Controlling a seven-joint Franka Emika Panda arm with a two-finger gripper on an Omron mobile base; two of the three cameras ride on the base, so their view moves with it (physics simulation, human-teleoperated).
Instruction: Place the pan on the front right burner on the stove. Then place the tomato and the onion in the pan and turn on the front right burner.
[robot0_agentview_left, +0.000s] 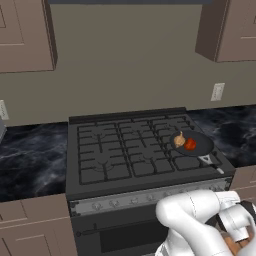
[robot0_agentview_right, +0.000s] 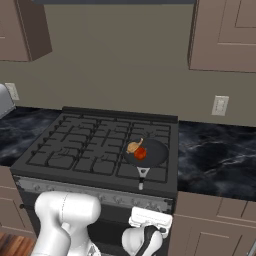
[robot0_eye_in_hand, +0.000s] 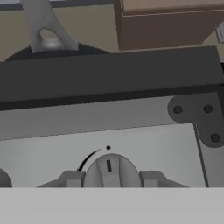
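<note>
Pan (robot0_agentview_left: 192, 143) holds tomato (robot0_agentview_left: 190, 144) and onion (robot0_agentview_left: 179, 140); you're on the burner step. Jaws clamp the knob (robot0_eye_in_hand: 109, 170) (pointer upright): next, turn it.

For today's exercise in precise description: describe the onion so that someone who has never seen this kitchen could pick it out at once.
Find the stove between the dark marble counters; a pan sits on its front right burner. Two small things lie in it: the onion is the tan bulb with a pointed tip, touching the red tomato.
</note>
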